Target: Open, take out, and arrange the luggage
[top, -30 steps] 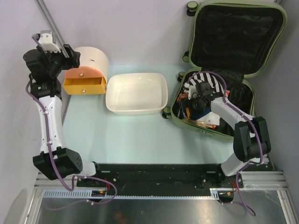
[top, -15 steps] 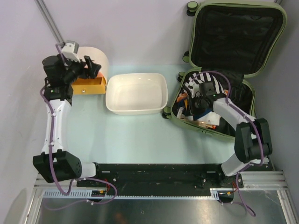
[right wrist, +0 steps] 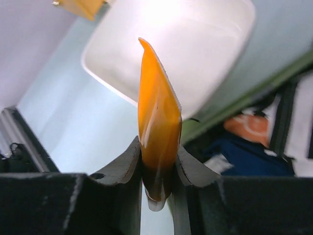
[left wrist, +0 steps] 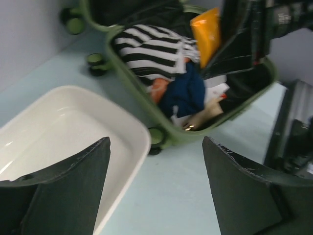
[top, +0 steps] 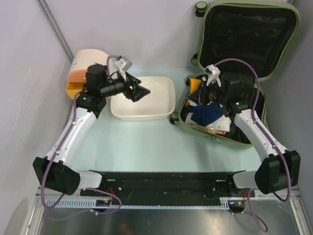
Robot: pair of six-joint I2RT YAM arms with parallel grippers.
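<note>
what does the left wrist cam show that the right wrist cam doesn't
Left wrist only: the wheels of the luggage, the striped garment shown clearly, and the open left gripper. Right wrist only: a close view of the right gripper clamped on the orange pouch's edge, and a corner of the orange drawer. Both: the white tub, blue cloth, pouch and luggage rim.

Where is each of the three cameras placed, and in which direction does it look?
Top external: fixed above and behind the arms, looking down at the table; both arms show, left gripper above the white tub, right gripper at the open luggage.
Left wrist: on the left arm, facing across the tub toward the luggage; its open fingers show below.
Right wrist: on the right arm, facing the tub from the luggage side; its fingers clamp an orange packet.
Shared: both wrist views show tub, luggage and packet.
</note>
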